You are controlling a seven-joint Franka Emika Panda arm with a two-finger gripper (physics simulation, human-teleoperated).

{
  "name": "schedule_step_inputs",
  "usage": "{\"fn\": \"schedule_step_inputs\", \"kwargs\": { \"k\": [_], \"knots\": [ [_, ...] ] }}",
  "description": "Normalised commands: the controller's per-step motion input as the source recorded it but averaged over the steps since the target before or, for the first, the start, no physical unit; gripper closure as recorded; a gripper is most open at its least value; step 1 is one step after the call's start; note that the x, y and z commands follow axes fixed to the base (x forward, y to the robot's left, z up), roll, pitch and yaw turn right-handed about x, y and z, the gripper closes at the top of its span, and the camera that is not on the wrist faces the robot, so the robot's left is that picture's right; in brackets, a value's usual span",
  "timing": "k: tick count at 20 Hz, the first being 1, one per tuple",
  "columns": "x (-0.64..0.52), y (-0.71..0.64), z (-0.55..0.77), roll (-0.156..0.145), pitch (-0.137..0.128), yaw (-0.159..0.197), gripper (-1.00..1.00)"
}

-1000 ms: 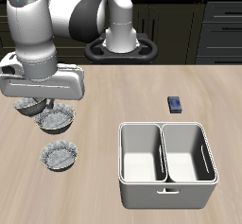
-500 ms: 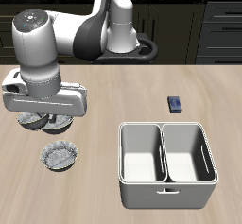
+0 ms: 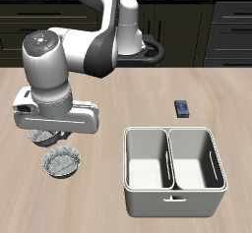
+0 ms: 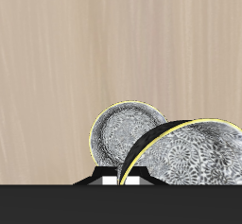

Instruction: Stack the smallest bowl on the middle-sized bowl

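The middle-sized bowl (image 3: 61, 163), grey with a pale wrinkled inside, sits near the table's front edge. It seems to be the bowl lying on the table in the wrist view (image 4: 123, 133). My gripper (image 3: 51, 139) hangs just behind and above it. In the wrist view the gripper (image 4: 123, 180) is shut on the rim of the smallest bowl (image 4: 194, 152), which is held off the table and looms large, overlapping the bowl below. In the exterior view the hand partly hides the smallest bowl.
The largest, darker bowl (image 3: 39, 137) lies under the hand, mostly hidden. A white two-compartment caddy (image 3: 172, 131) stands near the front. A small dark blue block (image 3: 182, 108) lies behind the caddy. The robot's base (image 3: 128, 45) is at the back.
The gripper has moved from the back of the bowl group toward the table's front edge, over the darker bowl, and now stands close to the middle-sized bowl.
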Motion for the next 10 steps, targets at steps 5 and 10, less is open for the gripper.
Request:
{"fn": "schedule_step_inputs", "kwargs": {
  "k": [5,10],
  "knots": [
    [0.04,0.10,-0.32,0.003,0.029,-0.002,1.00],
    [0.02,0.09,-0.43,-0.013,0.041,0.003,1.00]
  ]
}}
